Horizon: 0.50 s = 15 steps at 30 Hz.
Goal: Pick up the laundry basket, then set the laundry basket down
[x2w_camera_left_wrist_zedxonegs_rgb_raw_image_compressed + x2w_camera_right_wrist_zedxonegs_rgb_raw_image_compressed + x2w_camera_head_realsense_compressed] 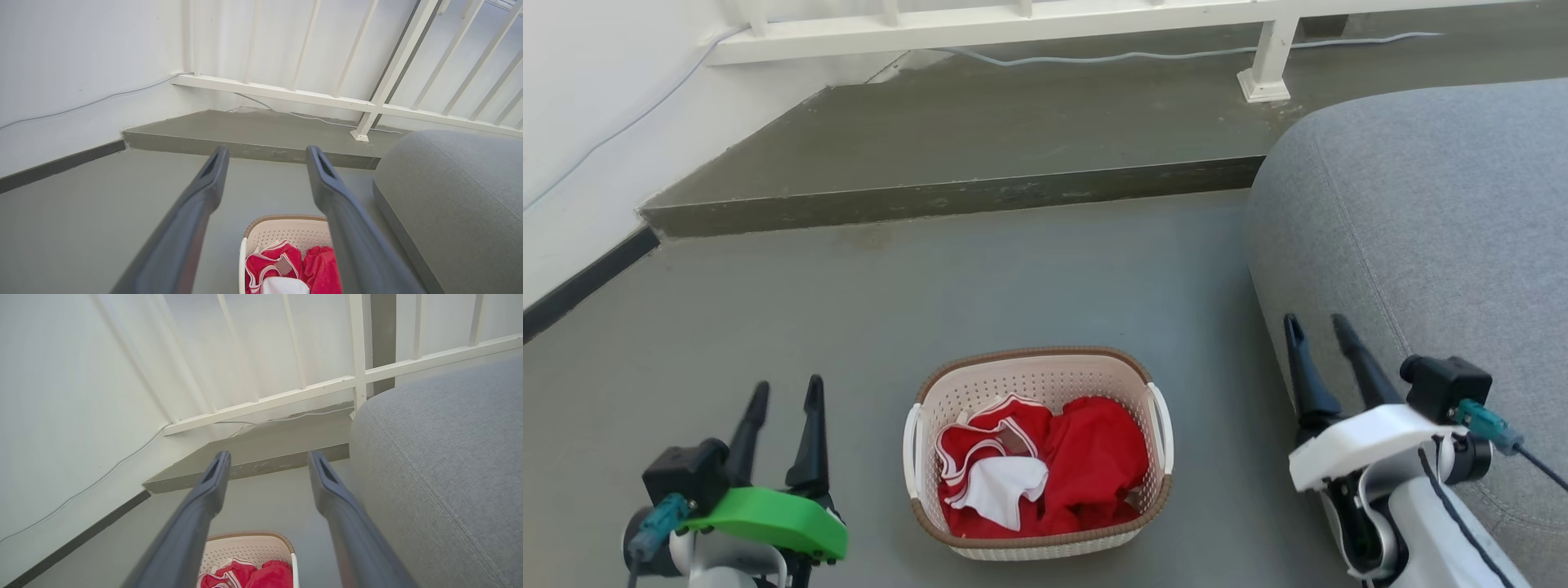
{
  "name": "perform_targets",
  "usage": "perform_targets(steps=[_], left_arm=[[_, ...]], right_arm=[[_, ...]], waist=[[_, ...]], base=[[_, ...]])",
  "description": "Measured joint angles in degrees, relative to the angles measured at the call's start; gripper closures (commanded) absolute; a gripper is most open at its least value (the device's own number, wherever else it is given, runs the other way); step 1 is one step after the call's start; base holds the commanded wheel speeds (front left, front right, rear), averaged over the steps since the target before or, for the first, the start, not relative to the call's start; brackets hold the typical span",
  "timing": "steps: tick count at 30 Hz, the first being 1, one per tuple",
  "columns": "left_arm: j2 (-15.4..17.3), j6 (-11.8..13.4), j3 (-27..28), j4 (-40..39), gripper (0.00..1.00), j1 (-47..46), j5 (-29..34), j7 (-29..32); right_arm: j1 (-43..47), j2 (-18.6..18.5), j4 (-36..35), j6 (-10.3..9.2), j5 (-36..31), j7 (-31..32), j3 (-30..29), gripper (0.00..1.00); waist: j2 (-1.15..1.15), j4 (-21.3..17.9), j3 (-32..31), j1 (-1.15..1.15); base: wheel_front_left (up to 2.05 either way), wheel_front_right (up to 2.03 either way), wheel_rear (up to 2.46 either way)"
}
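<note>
The left gripper (787, 382) and right gripper (1315, 320) hovered with fingers spread apart, holding nothing. Between them the laundry basket (1045, 377) stood upright on the grey floor (1013, 269), red and white clothes (1086, 457) heaped inside, touched by neither. A grey sofa (1421, 204) lay near its right. Beyond, at the floor's far edge, rose a step (980, 147) under a white railing (1013, 20).

A smooth grey floor (849, 310) spreads across the centre of the frame, with the laundry basket (1045, 382) standing upright on it at lower centre. A grey upholstered seat (1421, 229) rests on the floor at right, apart from the basket. Across the upper frame rises a low step (980, 139), bearing a white railing post (1264, 82) at upper right and a pale cable (1143, 55) trailing along its back.
</note>
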Motion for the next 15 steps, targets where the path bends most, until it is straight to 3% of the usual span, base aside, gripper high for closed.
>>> perform_targets(steps=[6, 15], left_arm=[[-1.00, 0.01, -0.16, 2.65, 1.00, 0.97, -0.57, 0.34], [-1.00, 0.00, 1.60, 3.21, 1.00, 0.95, -6.65, 2.71]], right_arm=[[2.57, 0.60, 2.18, 0.00, 0.67, 0.18, 0.00, 1.00], [2.55, 1.15, 2.11, 0.53, 6.66, 1.89, -1.91, 1.00]], waist=[[0.00, 0.02, -0.02, 0.00], [0.00, 0.18, -0.30, 0.00]], base=[[0.00, 0.00, 0.00], [0.00, 0.00, 0.00]])
